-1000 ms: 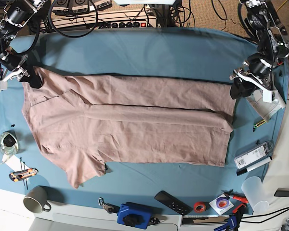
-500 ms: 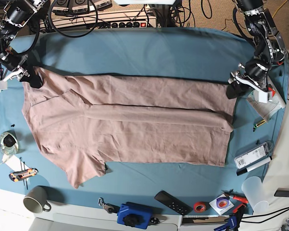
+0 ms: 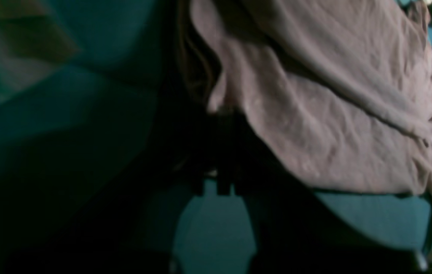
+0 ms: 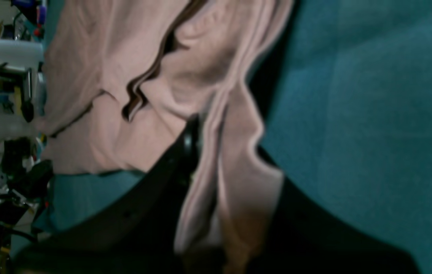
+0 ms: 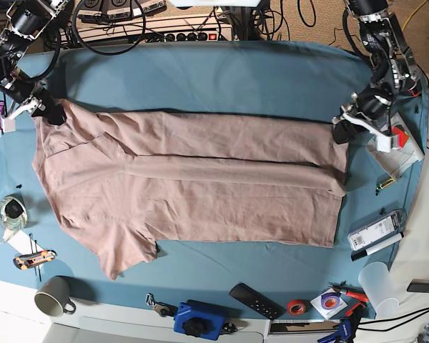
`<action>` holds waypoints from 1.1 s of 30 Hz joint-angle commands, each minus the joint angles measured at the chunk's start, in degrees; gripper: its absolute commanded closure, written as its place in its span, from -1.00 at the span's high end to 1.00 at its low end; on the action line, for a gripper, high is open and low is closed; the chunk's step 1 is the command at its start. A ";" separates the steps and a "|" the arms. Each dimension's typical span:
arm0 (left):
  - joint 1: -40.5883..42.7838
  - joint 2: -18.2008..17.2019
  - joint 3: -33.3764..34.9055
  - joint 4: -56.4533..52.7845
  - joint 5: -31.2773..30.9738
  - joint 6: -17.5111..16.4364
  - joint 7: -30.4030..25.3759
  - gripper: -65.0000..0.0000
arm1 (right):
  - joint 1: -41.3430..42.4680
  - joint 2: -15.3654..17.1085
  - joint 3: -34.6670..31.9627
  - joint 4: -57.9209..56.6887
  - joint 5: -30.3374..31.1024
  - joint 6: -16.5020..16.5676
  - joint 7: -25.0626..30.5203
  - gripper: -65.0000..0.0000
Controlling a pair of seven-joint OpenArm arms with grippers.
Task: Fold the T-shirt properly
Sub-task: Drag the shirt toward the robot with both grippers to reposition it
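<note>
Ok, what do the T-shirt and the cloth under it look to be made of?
T-shirt: soft matte knit, probably cotton; it creases finely and drapes limp where the right gripper pinches it. Tablecloth: thicker matte teal fabric, possibly felt-like; it lies in broad shallow folds without sheen.

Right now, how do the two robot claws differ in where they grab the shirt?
The right gripper pinches the T-shirt at its shoulder end near the collar; the left gripper sits at the hem end. The right gripper's bunched cloth shows plainly between its fingers in its wrist view; the left gripper's hold is dark and unclear. Both are at the shirt's far edge.
</note>
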 commanded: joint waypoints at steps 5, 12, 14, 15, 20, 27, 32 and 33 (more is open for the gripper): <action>-0.17 -0.33 2.69 0.72 1.90 -0.20 0.76 -1.00 | 2.25 1.09 0.24 0.35 -0.20 -0.32 0.35 -1.00; 0.04 -0.48 -5.18 2.29 2.19 2.78 6.71 -1.00 | 1.99 1.29 0.24 0.46 -0.20 -0.32 0.04 -1.00; 0.39 -0.94 -7.13 2.29 0.55 2.73 8.26 -1.00 | 1.88 1.25 0.61 0.46 -0.22 -0.32 -0.22 -1.00; 0.63 -1.20 -7.98 2.29 -0.20 2.58 8.96 -1.00 | 1.86 1.20 1.11 0.46 -0.22 -0.32 -0.50 -1.00; 2.40 -2.99 -10.75 2.32 -3.23 2.56 11.82 -1.00 | 1.86 1.16 6.16 0.50 -0.20 -0.32 -3.05 -1.00; 6.10 -3.15 -11.76 3.61 -8.81 0.13 15.72 -1.00 | -4.35 1.14 8.17 2.47 2.86 -0.32 -3.05 -1.00; 9.44 -3.15 -11.76 7.63 -9.46 0.17 16.46 -1.00 | -9.62 1.16 8.20 7.72 5.90 -0.32 -3.05 -1.00; 10.16 -3.15 -11.76 8.92 -9.44 0.17 16.94 -1.00 | -10.43 1.16 8.20 9.01 5.84 -0.32 -3.05 -1.00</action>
